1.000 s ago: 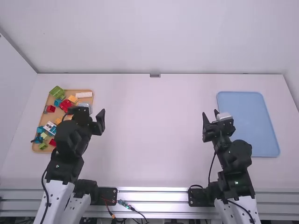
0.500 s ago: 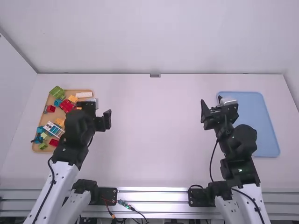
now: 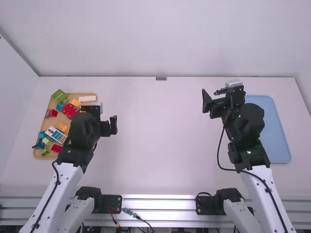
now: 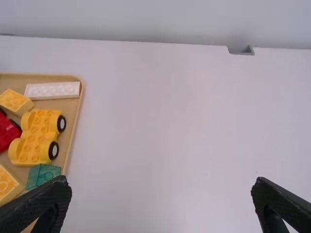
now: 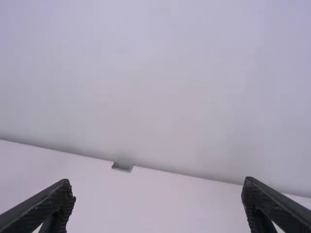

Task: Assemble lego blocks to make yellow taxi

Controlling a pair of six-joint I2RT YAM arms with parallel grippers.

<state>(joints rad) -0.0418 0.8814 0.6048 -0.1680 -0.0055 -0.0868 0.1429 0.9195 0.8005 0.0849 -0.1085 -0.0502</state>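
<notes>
Upon the white bench (image 3: 163, 141), right side: one blue tray (image 3: 269, 128), flat. Left side: one wooden tray (image 4: 70, 108), holding the block stock. Left fingers (image 4: 48, 204): one pair, spread wide, holding nothing, near the wooden tray. Right fingers (image 5: 51, 206): one pair, likewise wide and unladen, near the blue tray. Within the wooden tray: yellow wheeled piece (image 4: 36, 138), presumably taxi chassis; red piece (image 4: 7, 132); long white block (image 4: 52, 90); yellow block (image 4: 15, 101); teal block (image 4: 43, 175), among others. Progress, as judged: none evident, no taxi built up. Outstanding: selecting, bringing out and joining all parts.
</notes>
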